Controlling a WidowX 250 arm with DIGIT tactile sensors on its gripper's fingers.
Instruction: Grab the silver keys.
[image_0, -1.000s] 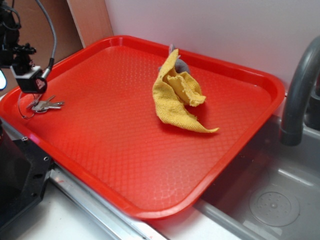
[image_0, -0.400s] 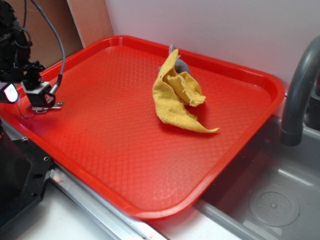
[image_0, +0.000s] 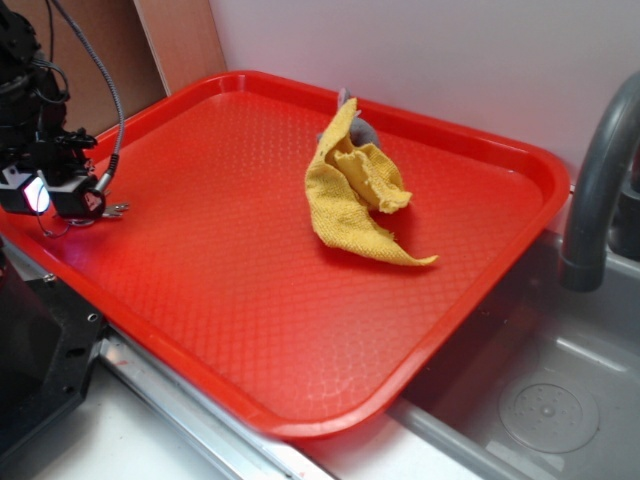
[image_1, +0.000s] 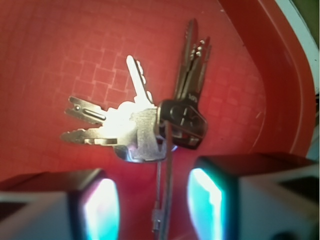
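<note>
You have one red tray (image_0: 250, 330), one bunch of keys (image_1: 145, 122) and one yellow cloth (image_0: 358, 190) in front of you. The tray holds all of it: the cloth lies crumpled toward the far middle with a tail running to the near right, a small grey thing (image_0: 362, 130) peeks out from behind its far end, and the keys sit at the tray's left edge, well apart from the cloth.

In the wrist view you can see the bunch. Three bright silver blades fan out to the left and up-left from a common centre, and a tighter group of darker keys, their number hard to tell, points up and slightly right from a black head (image_1: 187, 120). A thin wire ring (image_1: 162, 195) trails down from the centre toward the camera. So the bunch has no single long axis; it splays flat on the tray floor, with the rim curving past on the right of that view.

In the exterior view some blade tips of the keys (image_0: 118, 209) show, sticking out to the right from under the gripper (image_0: 60, 205), which hangs low over the tray's left edge.

Your jaws stand apart, one finger (image_1: 92, 207) on each side of the wire ring, with nothing between them but that wire. The key heads lie just beyond the fingertips, not yet inside the gap.

A grey faucet (image_0: 595, 180) stands at the right, over a sink (image_0: 550, 400) past the tray's near right corner.
</note>
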